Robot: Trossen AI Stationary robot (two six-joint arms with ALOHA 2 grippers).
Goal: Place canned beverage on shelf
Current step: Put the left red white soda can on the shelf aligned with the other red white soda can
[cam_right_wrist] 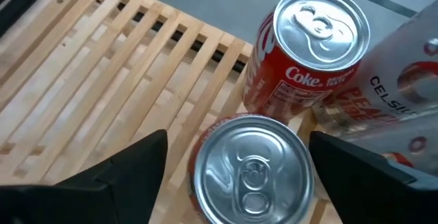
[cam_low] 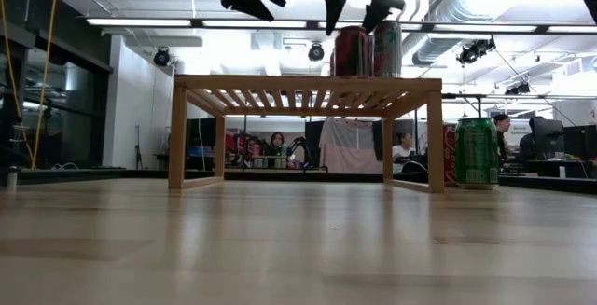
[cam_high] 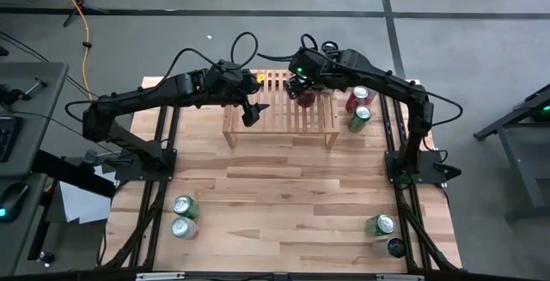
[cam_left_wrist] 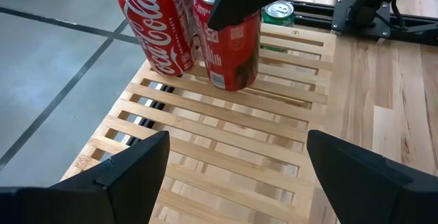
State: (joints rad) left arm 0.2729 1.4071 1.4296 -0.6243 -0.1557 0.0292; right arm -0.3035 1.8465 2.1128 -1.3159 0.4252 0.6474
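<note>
High view: 1 shelf (cam_high: 279, 109), a light-wood rack with a slatted top, stands at the table's (cam_high: 284, 195) far edge. The right gripper (cam_high: 307, 90) hangs over its right part above a red can (cam_high: 307, 99). The left gripper (cam_high: 251, 113) hovers over the shelf's left part. Beside the shelf's right end stand 3 cans, 1 red (cam_high: 358, 98), 1 green and 1 pale. 2 cans sit near-left (cam_high: 184, 216) and 2 near-right (cam_high: 383, 234).

Low view: 2 cans show on the shelf top, with dark fingers (cam_low: 336, 6) just above them and apart from them.

Left wrist view: its own fingers (cam_left_wrist: 130, 166) stand wide apart, holding nothing, over bare slats. 2 red cylinders stand upright and close together on the slats.

Right wrist view: its fingers (cam_right_wrist: 137, 159) are spread either side of the red can's silver lid, not gripping it. A Coke can (cam_right_wrist: 311, 53) and a white Celsius can (cam_right_wrist: 397, 80) stand just beside it.
</note>
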